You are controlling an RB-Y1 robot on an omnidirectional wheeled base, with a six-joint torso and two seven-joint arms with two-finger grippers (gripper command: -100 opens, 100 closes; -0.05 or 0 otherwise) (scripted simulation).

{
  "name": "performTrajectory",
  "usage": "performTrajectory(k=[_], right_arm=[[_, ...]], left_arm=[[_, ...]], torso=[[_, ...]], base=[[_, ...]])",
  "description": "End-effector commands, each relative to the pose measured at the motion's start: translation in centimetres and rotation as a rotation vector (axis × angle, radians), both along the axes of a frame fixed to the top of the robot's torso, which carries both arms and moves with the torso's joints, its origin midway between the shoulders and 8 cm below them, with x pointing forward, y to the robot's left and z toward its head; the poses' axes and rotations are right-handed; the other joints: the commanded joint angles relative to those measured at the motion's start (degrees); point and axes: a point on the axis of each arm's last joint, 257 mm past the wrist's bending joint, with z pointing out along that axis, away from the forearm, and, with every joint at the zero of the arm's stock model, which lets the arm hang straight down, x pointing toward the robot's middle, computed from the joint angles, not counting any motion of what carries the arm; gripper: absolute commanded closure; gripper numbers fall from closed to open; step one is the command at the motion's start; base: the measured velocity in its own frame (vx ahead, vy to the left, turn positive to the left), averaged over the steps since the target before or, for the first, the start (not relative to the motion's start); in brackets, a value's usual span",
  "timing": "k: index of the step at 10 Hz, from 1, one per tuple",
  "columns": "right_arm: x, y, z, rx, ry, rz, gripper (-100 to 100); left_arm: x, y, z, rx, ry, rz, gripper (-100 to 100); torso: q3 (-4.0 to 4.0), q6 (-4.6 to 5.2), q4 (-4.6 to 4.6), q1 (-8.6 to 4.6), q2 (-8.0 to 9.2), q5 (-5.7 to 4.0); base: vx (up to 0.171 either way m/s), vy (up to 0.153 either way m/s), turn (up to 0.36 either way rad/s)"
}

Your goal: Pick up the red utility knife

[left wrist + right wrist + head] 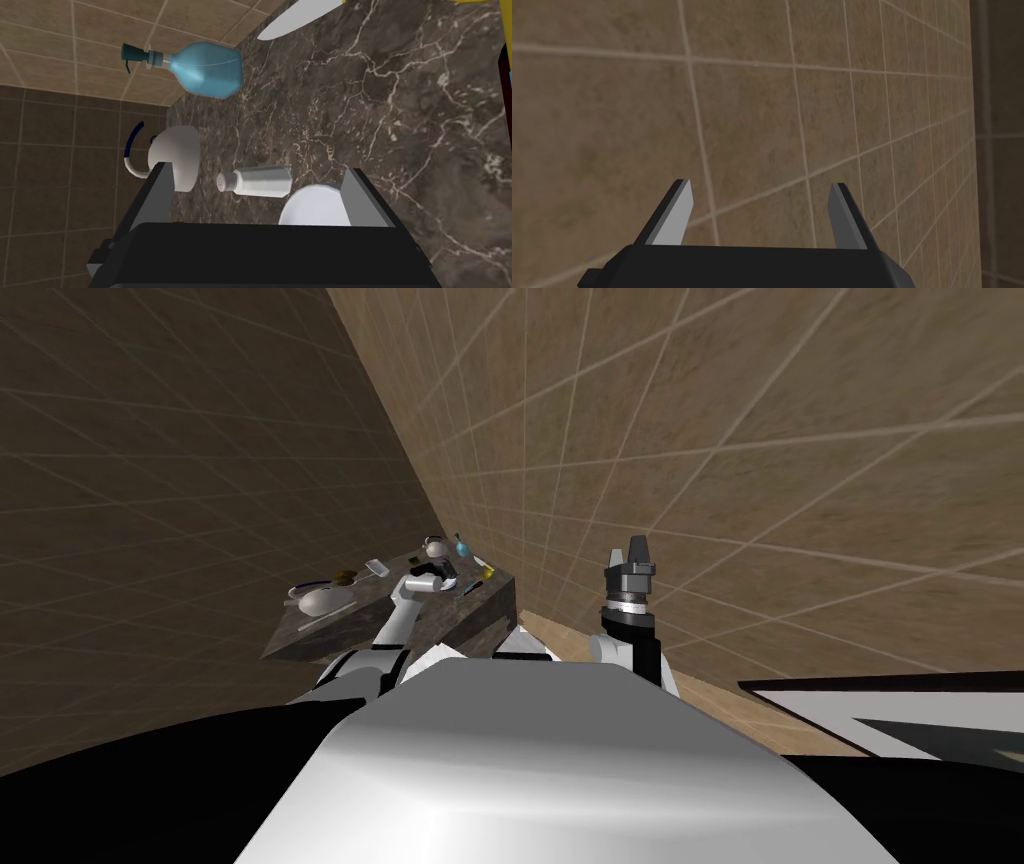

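I am holding my left pincer wide over the dark marbled tabletop, gripping nothing. A white shaker is standing upright between the fingers. A white rounded thing is sitting right by one finger, and a white kettle by the other. The red utility knife is lying outside the open fingers, past the finger beside the rounded thing and apart from it. Just a dark red sliver of it is showing. In the head view that side is at about 4 o'clock of the pincer. Farther on, a yellow-handled knife is pointing its blade toward a blue pump bottle by the tiled wall. My right pincer is hanging raised at 3 o'clock, also wide and empty.
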Motion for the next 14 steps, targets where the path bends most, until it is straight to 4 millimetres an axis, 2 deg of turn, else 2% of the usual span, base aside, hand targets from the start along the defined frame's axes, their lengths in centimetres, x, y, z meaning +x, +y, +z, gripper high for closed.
performTrajectory(k=[1, 2, 3, 4, 9, 12, 14], right_arm=[[0.0, 0.0, 0.0, 0.0, 0.0, 0.0, 0], [0.0, 0.0, 0.0, 0.0, 0.0, 0.0, 0], [0.0, 0.0, 0.0, 0.0, 0.0, 0.0, 0], [0.0, 0.0, 0.0, 0.0, 0.0, 0.0, 0], [0.0, 0.0, 0.0, 0.0, 0.0, 0.0, 0], [0.0, 0.0, 0.0, 0.0, 0.0, 0.0, 0], [0.0, 0.0, 0.0, 0.0, 0.0, 0.0, 0]], left_arm=[[-0.1, 0.4, -0.7, -0.006, 0.033, 0.013, -100], [0.0, 1.7, -1.2, -0.038, 0.071, 0.051, -100], [-0.5, 1.9, -2.1, -0.04, 0.106, 0.06, -100], [-0.3, 3.0, -2.4, -0.074, 0.133, 0.096, -100], [-1.8, 4.4, -4.9, -0.118, 0.254, 0.154, -100], [-2.8, 6.0, -6.6, -0.197, 0.35, 0.234, -100], [-3.7, 5.9, -7.4, -0.201, 0.396, 0.243, -100]], torso=[[0.0, 0.0, 0.0, 0.0, 0.0, 0.0], [0.01, -0.01, 0.0, 0.01, 0.02, 0.0], [0.0, 0.03, 0.01, -0.02, 0.0, -0.01], [0.0, 0.0, 0.0, -0.01, 0.0, 0.0], [0.01, -0.01, 0.0, -0.03, 0.01, 0.0], [0.0, -0.01, 0.0, -0.04, 0.01, -0.01], [0.0, -0.02, 0.0, -0.06, 0.01, -0.01]], base=[[0.007, -0.001, 0.004], [0.011, -0.007, -0.139], [0.013, -0.002, -0.1], [0.017, -0.008, -0.168], [0.009, -0.005, -0.059], [0.012, -0.013, -0.119], [0.009, -0.01, -0.036]])
